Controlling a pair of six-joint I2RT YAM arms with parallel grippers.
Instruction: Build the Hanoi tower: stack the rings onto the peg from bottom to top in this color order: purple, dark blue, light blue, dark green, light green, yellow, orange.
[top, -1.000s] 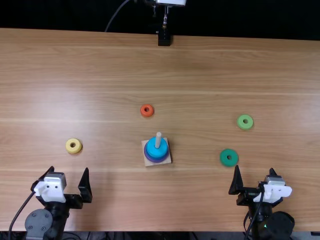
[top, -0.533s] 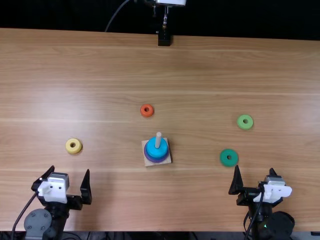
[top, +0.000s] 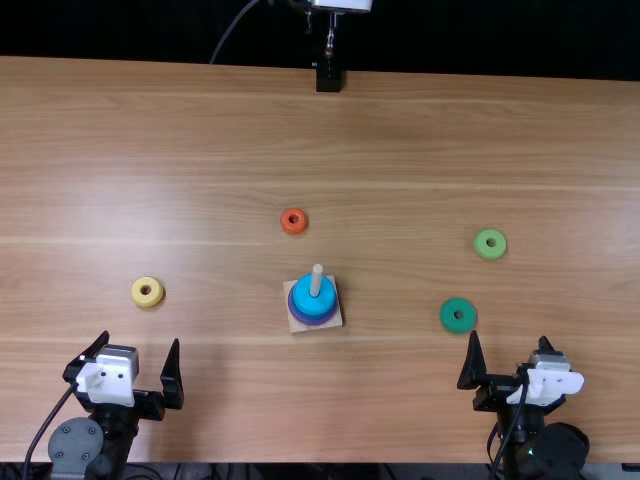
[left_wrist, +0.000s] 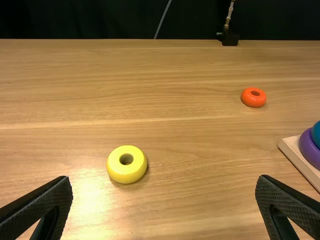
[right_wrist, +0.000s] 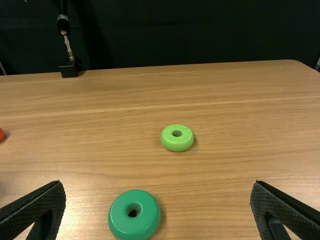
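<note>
Near the table's front edge, my left gripper (top: 141, 338) is open below the yellow ring (top: 148, 292), and my right gripper (top: 509, 338) is open below the dark green ring (top: 458, 316). On the wooden base (top: 301, 325) between them, the peg (top: 317, 280) carries a purple ring (top: 317, 321) with blue above it; how many blue rings, I cannot tell. The left wrist view has my left gripper (left_wrist: 165, 177) with its fingers wide apart and the yellow ring (left_wrist: 127, 164) beyond. In the right wrist view, my right gripper (right_wrist: 158, 182) faces the dark green ring (right_wrist: 134, 215).
An orange ring (top: 294, 221) lies on the table just behind the wooden base. The light green ring (top: 490, 244) is farther back than the dark green one, at the right. A black stand (top: 328, 76) is at the table's far edge.
Compared with the earliest frame, my left gripper has shifted very slightly to the right in the top view. The right gripper and the rings have not moved.
</note>
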